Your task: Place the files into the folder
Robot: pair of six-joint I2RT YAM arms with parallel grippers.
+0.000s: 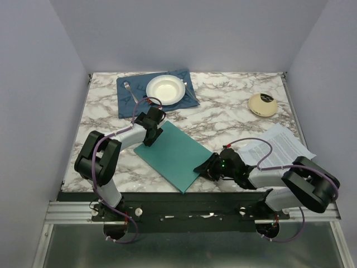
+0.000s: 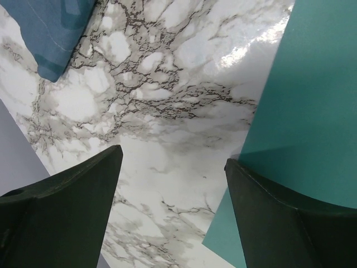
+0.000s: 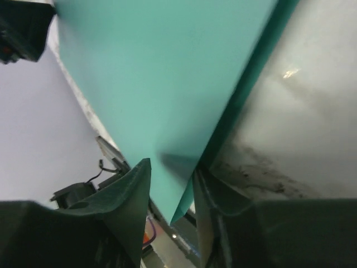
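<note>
Across the middle of the top view the folder (image 1: pixel 175 152) lies on the worktop (image 1: pixel 223 114), a plain teal sheet set on a diagonal, its long edges seeming to run from upper left to lower right. The right pincer (image 1: pixel 202 167) sits at its lower right edge, fingers drawn narrow around the cover's rim; whether they truly pinch it I cannot tell. The left pincer (image 1: pixel 150 134) stands wide open and empty at the upper left edge. The files (image 1: pixel 281 146), white printed sheets, lie further right, nearer the right arm.
</note>
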